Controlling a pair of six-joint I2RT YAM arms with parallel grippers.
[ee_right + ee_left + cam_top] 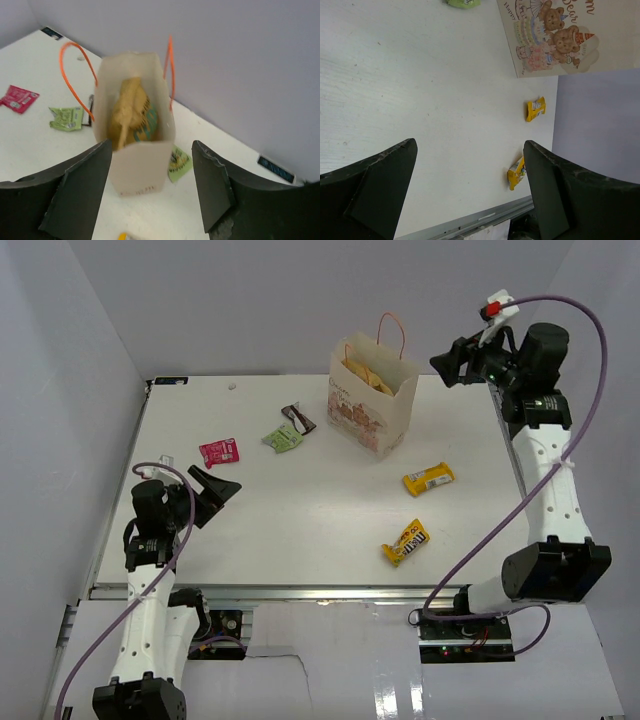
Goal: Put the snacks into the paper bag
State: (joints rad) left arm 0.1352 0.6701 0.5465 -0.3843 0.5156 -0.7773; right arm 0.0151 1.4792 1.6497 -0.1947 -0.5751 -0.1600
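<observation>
the paper bag (372,405) is seen standing upright on the bench (300,530), just below and ahead of the right claw (152,145), with its mouth open toward that claw. inside it the large chip bag (131,112) is lodged on end, so one snack is judged to be placed already. the right claw is held spread off to the right of the bag. nothing is pinched between its fingers, and no contact with the bag can be made out. at the bag's foot, on the side of the claw's right finger, a greenish packet (178,162) is seen lying, touching the bag or nearly so.

beyond the bag from the right claw, the dark brown wrapper (298,418) and the green packet (283,438) are laid out side by side, touching, and the pink packet (219,452) apart from them. the pink packet is found just ahead of the left claw (213,492), which is spread wide, empty and held low over the bench. the yellow candy bar (429,478) and the m&m's pouch (405,542) lie behind and below the right claw, toward its own base.

the step in hand is judged to be the pause between a drop and the next pick. for the next move, the right claw is already clear of the cord handles (392,330). it would then be lowered onto the candy bar, with the jaws set across its narrow width. because the wrapper lies flat on the bench, a low, square approach is called for.
</observation>
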